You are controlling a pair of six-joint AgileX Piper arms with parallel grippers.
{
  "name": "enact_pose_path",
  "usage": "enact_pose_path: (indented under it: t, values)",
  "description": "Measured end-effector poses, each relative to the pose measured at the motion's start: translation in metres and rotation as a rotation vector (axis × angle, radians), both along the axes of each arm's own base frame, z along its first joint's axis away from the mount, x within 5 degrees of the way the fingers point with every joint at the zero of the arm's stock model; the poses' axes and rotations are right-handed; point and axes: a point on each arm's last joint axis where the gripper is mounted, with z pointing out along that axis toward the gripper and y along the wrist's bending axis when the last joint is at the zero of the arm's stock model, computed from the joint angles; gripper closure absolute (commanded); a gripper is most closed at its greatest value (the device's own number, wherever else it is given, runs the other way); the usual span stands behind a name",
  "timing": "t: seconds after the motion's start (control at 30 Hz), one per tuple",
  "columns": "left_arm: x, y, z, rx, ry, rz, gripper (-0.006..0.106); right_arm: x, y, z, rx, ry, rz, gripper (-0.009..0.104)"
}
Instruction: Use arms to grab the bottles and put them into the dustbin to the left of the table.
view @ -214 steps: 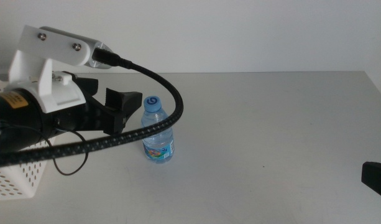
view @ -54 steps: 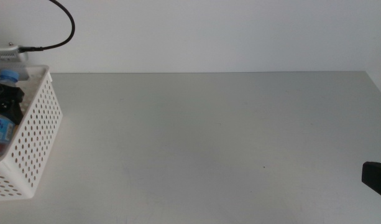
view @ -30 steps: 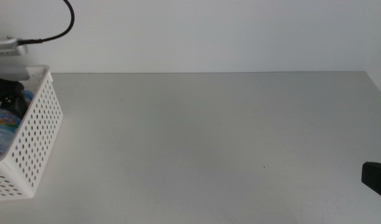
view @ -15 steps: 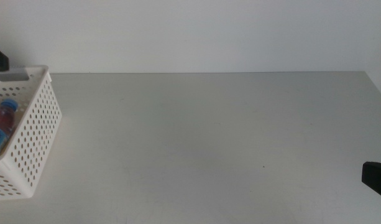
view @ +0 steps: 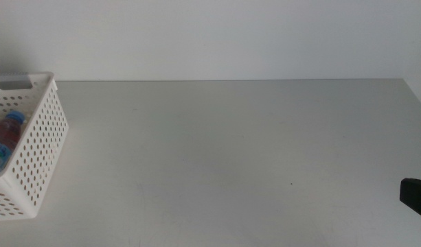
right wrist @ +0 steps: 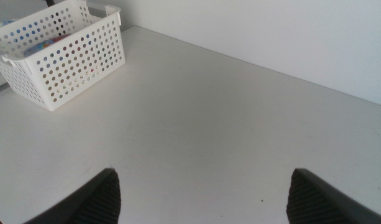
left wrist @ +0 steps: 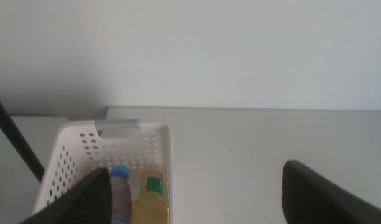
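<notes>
The white perforated dustbin [view: 42,151] stands at the table's [view: 231,151] left edge. Inside it lies the small water bottle, its blue cap [view: 13,116] up, with a reddish shape [view: 0,130] beside it. The left wrist view looks down on the dustbin [left wrist: 84,146] with the water bottle [left wrist: 120,174] and the pale-yellow tea bottle [left wrist: 151,198] in it. My left gripper [left wrist: 195,171] is open and empty, high above and apart from the dustbin, and out of the middle view. My right gripper [right wrist: 202,177] is open and empty, waiting at the table's near right [view: 415,197].
The right wrist view shows the dustbin [right wrist: 72,68] far across the bare tabletop [right wrist: 202,106]. A white wall runs behind the table. A thin black cable [left wrist: 13,140] crosses beside the dustbin in the left wrist view.
The left gripper carried the water bottle from the table to the dustbin, let it go there, and rose out of the middle view. The right arm has not moved.
</notes>
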Motion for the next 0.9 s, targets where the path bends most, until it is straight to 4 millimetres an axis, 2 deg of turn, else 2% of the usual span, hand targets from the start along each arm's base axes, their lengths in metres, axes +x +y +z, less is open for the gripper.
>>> enact_pose_path:
  t: [0.23, 0.57, 0.67, 0.9]
  values:
    - [-0.018, -0.008, 0.015, -0.035, -0.136, -0.006, 0.007, 0.0, 0.0, 0.0, 0.0, 0.0, 0.0, 0.024]
    - [-0.052, -0.013, 0.011, -0.117, -0.365, 0.083, 0.007, 0.0, 0.0, 0.0, 0.0, 0.0, 0.0, 0.024]
    - [-0.056, -0.012, 0.012, -0.166, -0.385, 0.108, 0.007, 0.0, 0.0, 0.0, 0.0, 0.0, 0.0, 0.024]
    - [-0.056, -0.01, 0.011, -0.138, -0.375, 0.135, 0.007, 0.0, 0.0, 0.0, 0.0, 0.0, 0.0, 0.024]
